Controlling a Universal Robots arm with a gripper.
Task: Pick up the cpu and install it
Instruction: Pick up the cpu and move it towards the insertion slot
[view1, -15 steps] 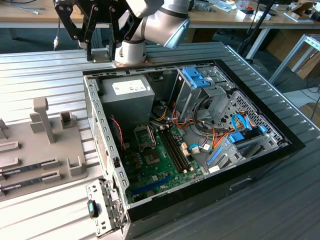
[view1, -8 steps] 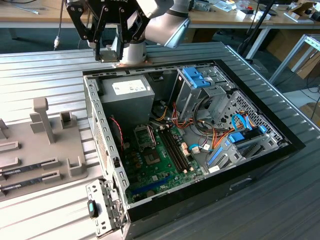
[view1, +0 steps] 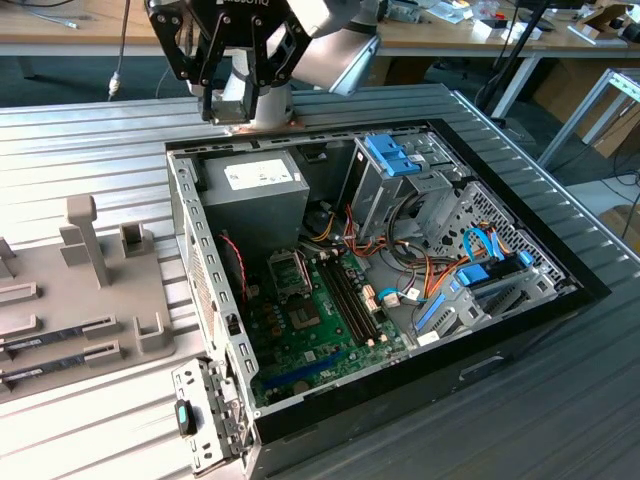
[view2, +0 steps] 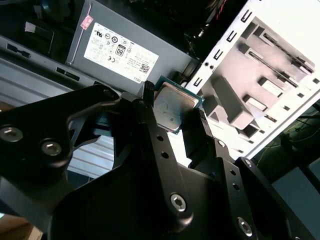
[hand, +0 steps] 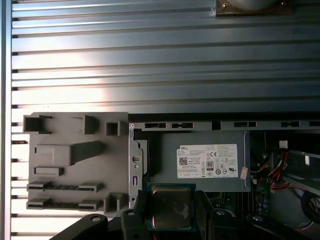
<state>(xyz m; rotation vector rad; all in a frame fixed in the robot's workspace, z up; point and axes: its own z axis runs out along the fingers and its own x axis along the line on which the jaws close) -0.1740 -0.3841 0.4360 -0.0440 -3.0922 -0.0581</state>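
In both wrist views my gripper (view2: 174, 102) (hand: 171, 207) is shut on the cpu (view2: 170, 109) (hand: 172, 210), a flat square chip with a pale silvery top and a green rim, gripped by two opposite edges between the black fingers (view2: 150, 115). In the exterior view the gripper (view1: 238, 95) hangs high over the far edge of the open computer case (view1: 190, 215), above the grey power supply (view1: 255, 190). The motherboard socket frame (view1: 287, 272) lies lower in the case, toward the near side of the power supply, well apart from the gripper.
A grey fixture tray (view1: 90, 290) with upright posts and dark memory sticks (view1: 50, 340) lies on the ribbed metal table (view1: 90, 150) at the exterior view's left. Most cables and the blue drive brackets (view1: 392, 155) lie well to the right of the socket.
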